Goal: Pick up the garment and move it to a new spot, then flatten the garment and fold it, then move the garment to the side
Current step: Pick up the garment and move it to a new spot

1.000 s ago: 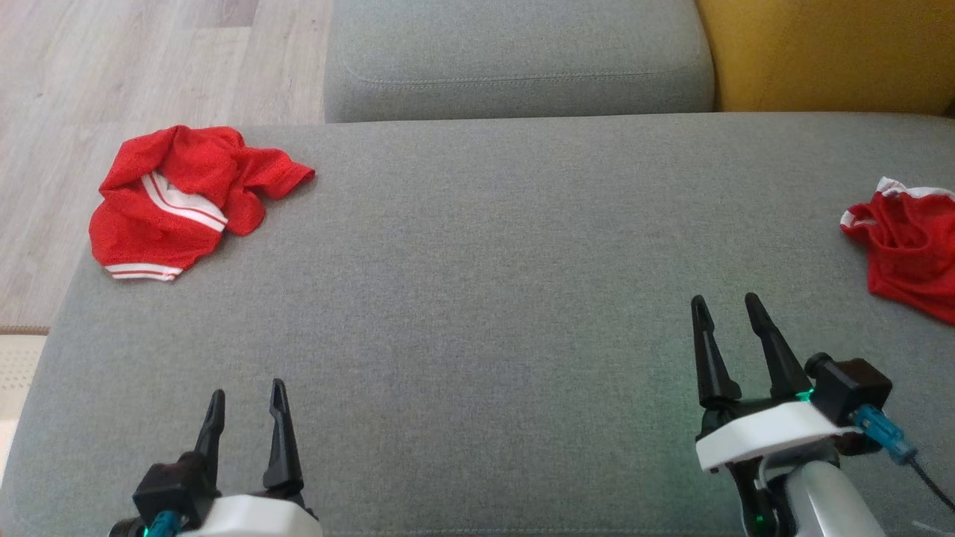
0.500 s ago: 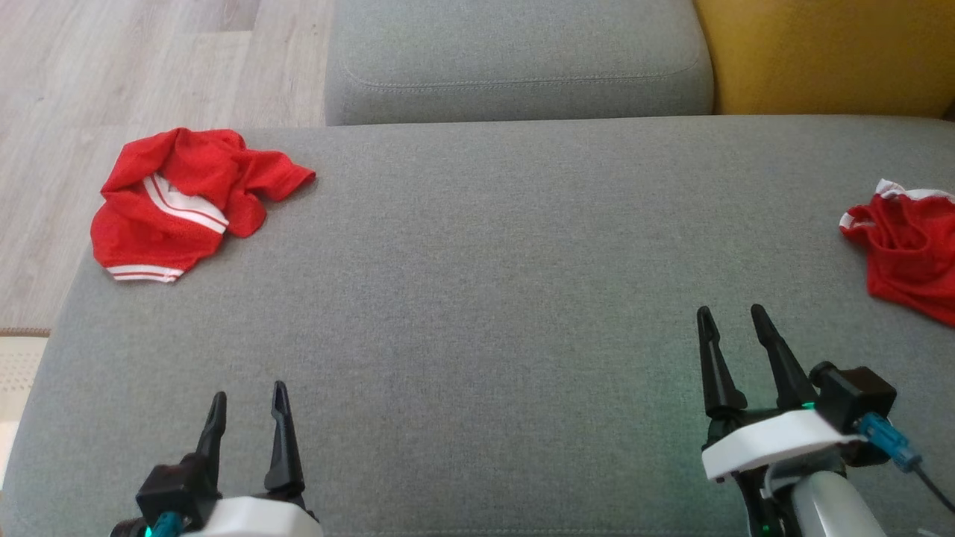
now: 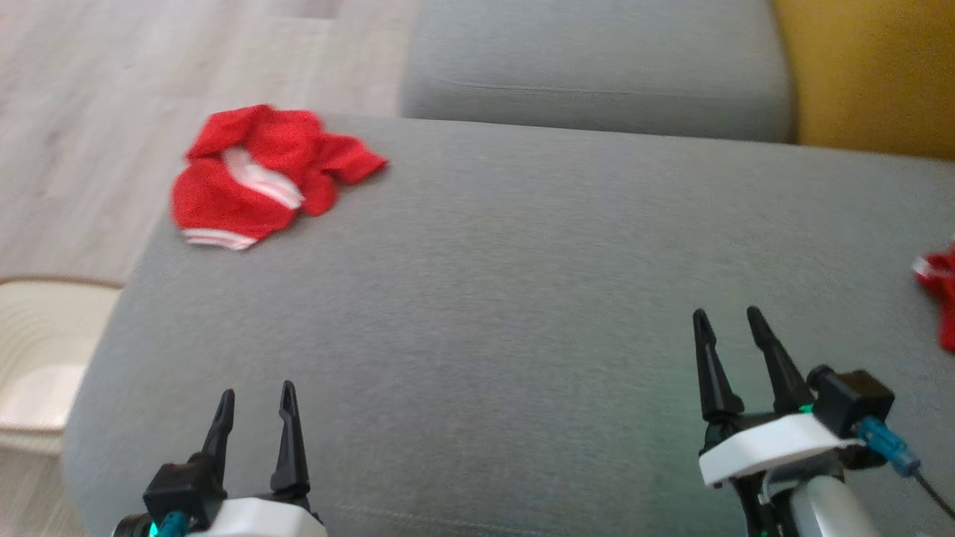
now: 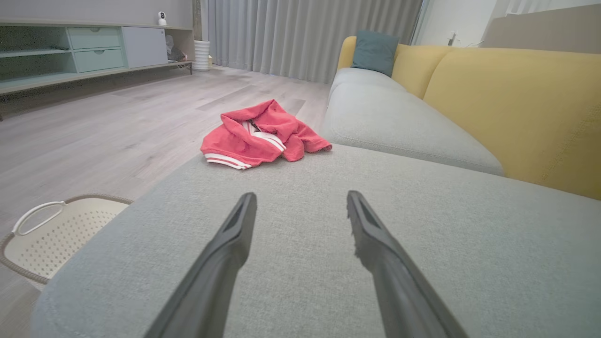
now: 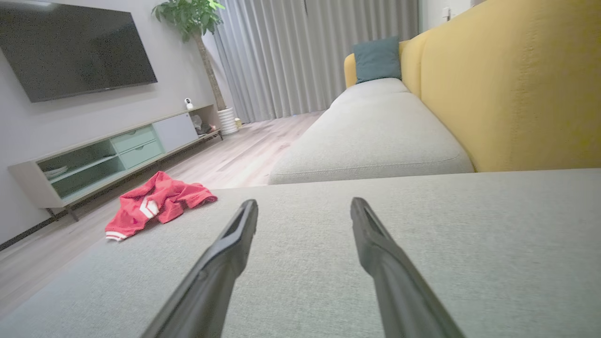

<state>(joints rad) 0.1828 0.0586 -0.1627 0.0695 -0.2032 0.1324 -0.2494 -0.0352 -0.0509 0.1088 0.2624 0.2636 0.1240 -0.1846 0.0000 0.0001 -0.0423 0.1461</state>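
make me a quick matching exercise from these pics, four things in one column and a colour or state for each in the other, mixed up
Things:
1. garment
2. basket
3. pillow
4. left gripper

Colour or state:
A. teal
B. open, holding nothing
C. red with white stripes, crumpled
D. cream, standing on the floor

Pairs: 1-C, 2-D, 3-A, 4-B

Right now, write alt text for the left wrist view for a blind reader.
A crumpled red garment with white stripes lies at the far edge of a grey sofa seat, ahead of the open, empty left gripper. A cream perforated basket sits on the floor beside the sofa.
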